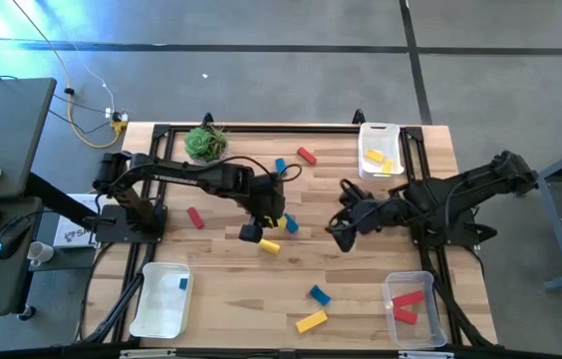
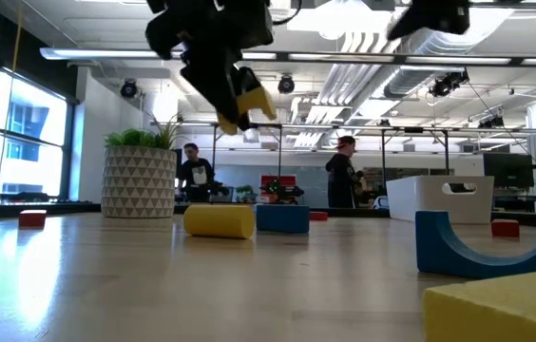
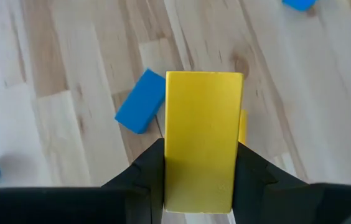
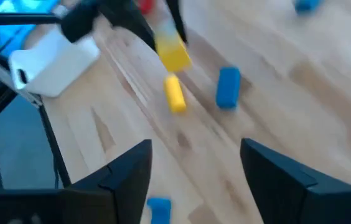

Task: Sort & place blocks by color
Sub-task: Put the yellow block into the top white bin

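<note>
My left gripper (image 1: 259,227) hangs above the middle of the table, shut on a yellow rectangular block (image 3: 203,143), which also shows high in the low view as the yellow block (image 2: 251,99). Below it a yellow cylinder (image 1: 269,245) and a blue block (image 1: 291,225) lie on the wood. My right gripper (image 1: 344,227) stands open to their right, touching nothing; its wrist view looks past the right gripper (image 4: 194,180) at them. Loose on the table are a red block (image 1: 195,217), a blue one (image 1: 280,166), a red one (image 1: 306,155), a blue arch (image 1: 319,294) and a yellow bar (image 1: 311,320). My left gripper pinches the yellow block by its two long side faces (image 3: 169,168), one finger on each side. The fingers (image 2: 220,90) come from above, slanting down. The block is lifted clear of the table and sits tilted, its free end (image 2: 260,103) sticking out past the fingertips.
A white tray (image 1: 161,317) near the front left holds a blue block (image 1: 182,283). A tray (image 1: 381,132) at the far right holds yellow blocks; a clear tray (image 1: 413,324) at the front right holds red ones. A potted plant (image 1: 204,143) stands at the far edge.
</note>
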